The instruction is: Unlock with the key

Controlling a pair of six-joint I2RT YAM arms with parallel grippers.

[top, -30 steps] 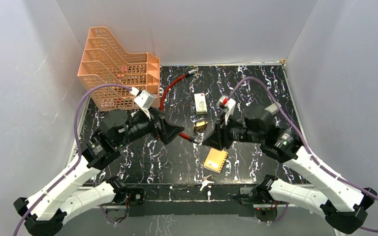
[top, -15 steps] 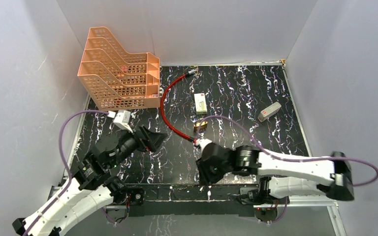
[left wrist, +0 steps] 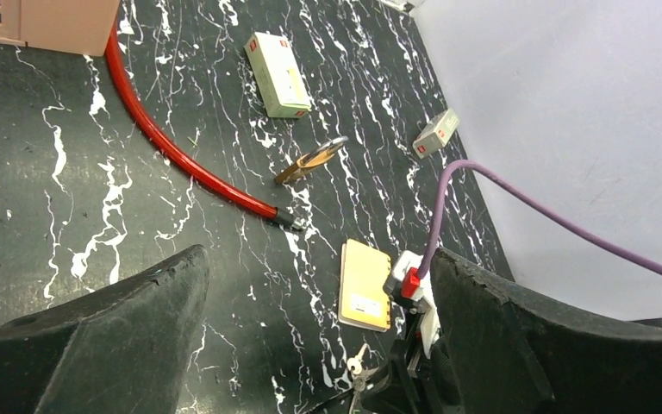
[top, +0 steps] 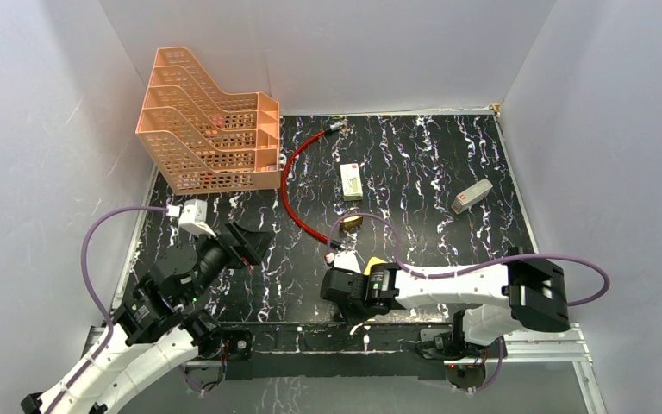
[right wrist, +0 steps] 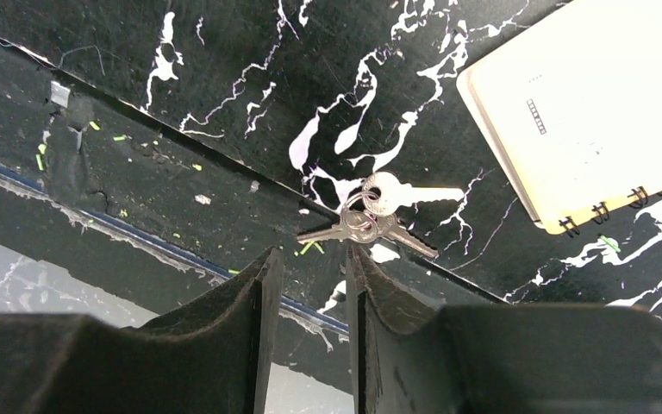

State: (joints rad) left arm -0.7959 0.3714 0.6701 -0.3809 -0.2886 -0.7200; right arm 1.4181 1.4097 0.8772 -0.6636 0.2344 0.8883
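Seen from above, a black marbled table (top: 414,155) holds an orange stack of paper trays (top: 207,121) in its far left corner. Nearer, the left claw (top: 254,241) hovers over the table, its jaws spread wide with nothing in them. A red cable (top: 286,185) curves down the middle, its metal end near a brass padlock (top: 351,222) lying on its side. At the near edge the right claw (right wrist: 310,263) points down at the table, its two fingers a narrow gap apart, gripping nothing. The key (right wrist: 388,194), on a small ring with other keys, lies flat just ahead of those fingertips, apart from them. Beside it to the right lies a yellow spiral notebook (right wrist: 603,103). Far right sits a small grey box (top: 471,197)
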